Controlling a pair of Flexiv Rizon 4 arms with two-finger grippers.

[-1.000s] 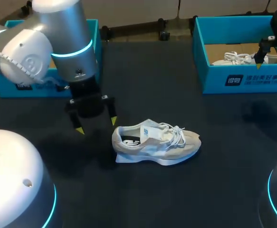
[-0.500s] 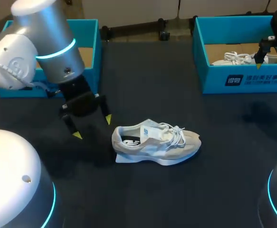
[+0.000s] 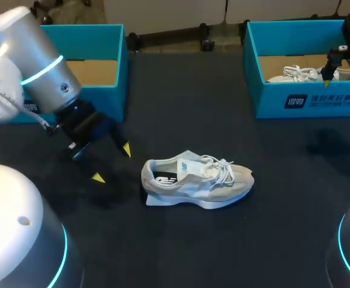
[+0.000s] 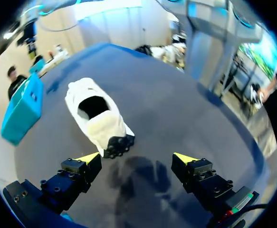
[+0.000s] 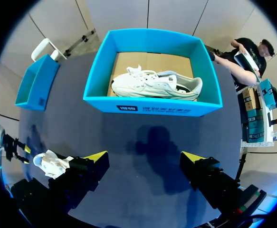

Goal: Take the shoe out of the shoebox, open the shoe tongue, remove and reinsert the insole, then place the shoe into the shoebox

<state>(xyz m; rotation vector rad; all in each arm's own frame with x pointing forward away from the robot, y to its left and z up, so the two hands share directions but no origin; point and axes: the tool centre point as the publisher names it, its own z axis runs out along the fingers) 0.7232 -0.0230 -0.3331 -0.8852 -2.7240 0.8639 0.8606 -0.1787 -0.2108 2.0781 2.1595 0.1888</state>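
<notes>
A pale grey-white shoe (image 3: 196,179) stands on the dark table, heel toward my left side, laces loose. My left gripper (image 3: 111,163) hangs open and empty a short way left of the heel, clear of it. From the left wrist, the shoe (image 4: 98,118) lies ahead of the gripper (image 4: 136,156), heel nearest. A blue shoebox (image 3: 307,99) at the back right holds a second white shoe (image 3: 301,73). High above it is my right gripper (image 5: 145,156), open and empty, with the box (image 5: 150,107) and its shoe (image 5: 155,84) ahead.
Another blue shoebox (image 3: 117,66) stands at the back left, behind my left arm, with its cardboard floor showing. It also shows from the right wrist as a box (image 5: 36,80) off to one side, with the table shoe (image 5: 52,164) partly behind a finger.
My left gripper has drawn back leftward from the shoe's heel and tilted, still open. The shoe and my right arm have not moved.
</notes>
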